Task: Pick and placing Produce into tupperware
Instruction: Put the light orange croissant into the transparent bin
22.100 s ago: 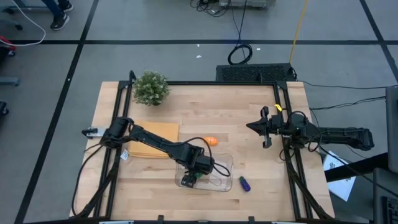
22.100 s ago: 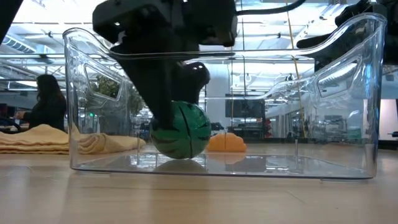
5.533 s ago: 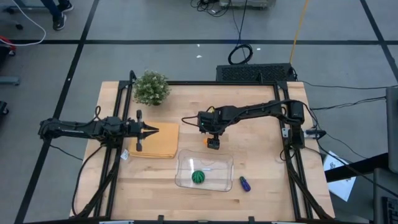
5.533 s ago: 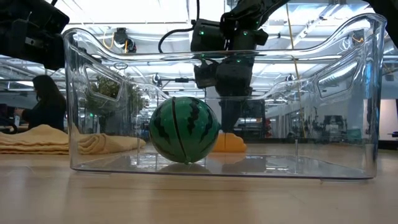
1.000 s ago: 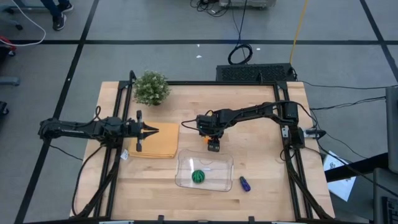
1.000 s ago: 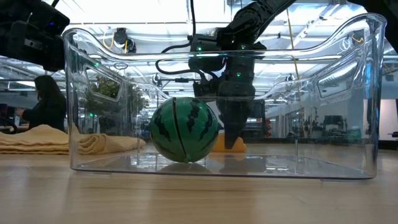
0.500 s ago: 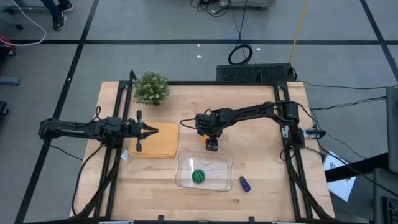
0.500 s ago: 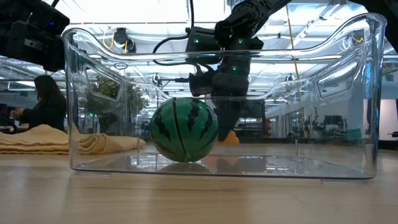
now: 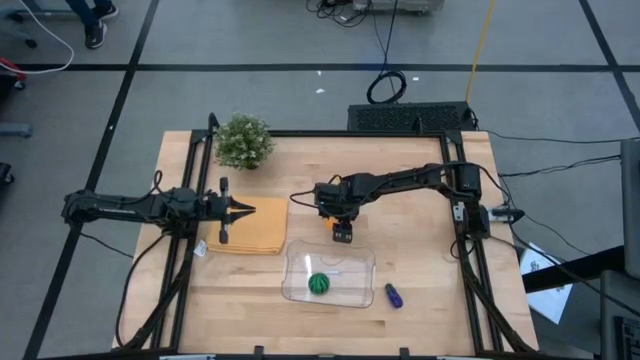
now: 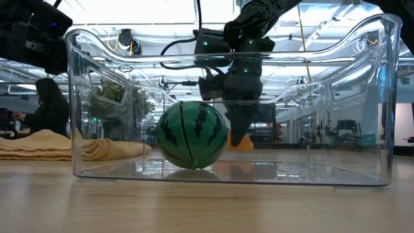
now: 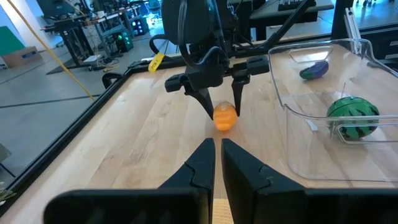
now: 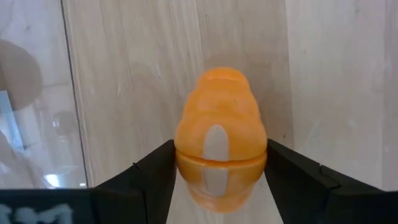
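We find the tupperware [image 9: 329, 276] at six o'clock already holding the green ball [image 9: 318, 284], while our right gripper [image 9: 341, 232] clasps the orange oval [image 12: 221, 144] just above it, left gripper [image 9: 246, 209] closed at nine, and the blue-purple piece [image 9: 393, 295] waiting at five.

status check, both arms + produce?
Right gripper jaws closed on the orange piece. Left gripper shut, parked over the tan pad. Green ball in the tupperware. Nothing blocking.
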### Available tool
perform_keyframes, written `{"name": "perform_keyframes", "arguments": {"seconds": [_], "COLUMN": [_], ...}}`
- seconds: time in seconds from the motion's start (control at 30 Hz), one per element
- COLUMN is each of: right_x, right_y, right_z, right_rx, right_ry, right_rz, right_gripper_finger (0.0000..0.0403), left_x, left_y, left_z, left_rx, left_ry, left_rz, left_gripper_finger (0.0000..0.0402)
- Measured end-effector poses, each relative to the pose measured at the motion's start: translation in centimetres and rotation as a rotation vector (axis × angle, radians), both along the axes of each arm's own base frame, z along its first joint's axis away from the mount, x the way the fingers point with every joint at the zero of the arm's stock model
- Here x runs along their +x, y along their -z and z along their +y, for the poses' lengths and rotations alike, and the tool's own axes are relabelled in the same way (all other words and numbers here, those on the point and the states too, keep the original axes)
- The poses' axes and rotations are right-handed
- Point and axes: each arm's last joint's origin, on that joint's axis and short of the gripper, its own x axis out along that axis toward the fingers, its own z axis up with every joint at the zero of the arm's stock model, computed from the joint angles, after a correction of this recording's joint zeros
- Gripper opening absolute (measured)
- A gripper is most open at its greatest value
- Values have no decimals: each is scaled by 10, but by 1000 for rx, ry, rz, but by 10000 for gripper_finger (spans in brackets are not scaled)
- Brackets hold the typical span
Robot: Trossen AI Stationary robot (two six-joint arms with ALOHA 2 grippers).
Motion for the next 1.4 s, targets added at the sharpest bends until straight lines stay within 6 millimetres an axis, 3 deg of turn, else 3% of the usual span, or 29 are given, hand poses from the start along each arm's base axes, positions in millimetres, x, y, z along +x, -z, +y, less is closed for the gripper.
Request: {"name": "perform_keyframes", "arguments": {"seconds": [0.53,1.07,1.4], "right_x": [12,9,-3], "right_y": [-32,-38,-76], "right_z": [-1,-1,0], "right_rx": [-9,-8,-15], "right_ry": [-20,-23,-5], "right_rz": [-40,-22,-123], "right_gripper_finger": [214,215,215], "left_x": [0,0,0], "left_y": [0,0,0], "left_z": [0,0,0], "left_rx": [0,0,0], "left_ry": [0,0,0], "left_rz": [0,1,0], "left_gripper_finger": [33,33,33]}}
